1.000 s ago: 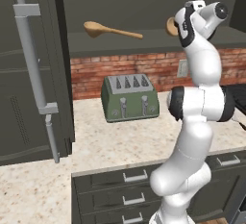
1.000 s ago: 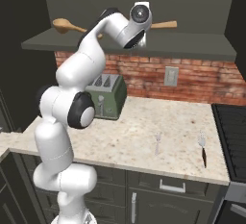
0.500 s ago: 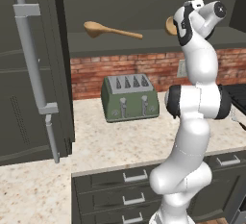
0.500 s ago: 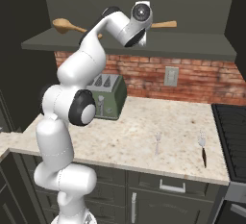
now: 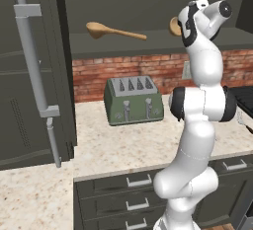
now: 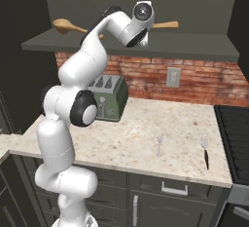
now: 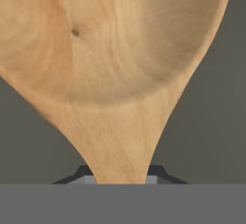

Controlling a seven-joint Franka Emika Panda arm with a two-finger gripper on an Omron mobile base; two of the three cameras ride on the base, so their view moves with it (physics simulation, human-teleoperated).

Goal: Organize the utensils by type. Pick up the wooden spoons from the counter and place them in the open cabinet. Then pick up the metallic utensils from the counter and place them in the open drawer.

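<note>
**Second wooden spoon held at the cabinet shelf; no release yet**

Over the last second nothing in the scene has shifted: the arm stays raised at the cabinet shelf (image 6: 204, 50), and the jaw gap is unchanged. In the hand view the gripper (image 7: 120, 175) is closed narrowly on the neck of the held wooden spoon (image 7: 115, 50), whose bowl spreads toward 12 o'clock. From the right base view its handle projects toward 3 o'clock past the hand. Whether the spoon already touches the shelf is hard to judge from these angles.

The first wooden spoon (image 5: 114, 31) lies on the shelf, well apart at 9 o'clock. The fork (image 6: 204, 148) and the small metal piece (image 6: 159, 144) remain on the counter (image 6: 131, 138), right of the toaster (image 5: 134, 99).

Judgement: release is pending; the metallic stage has not begun.
</note>
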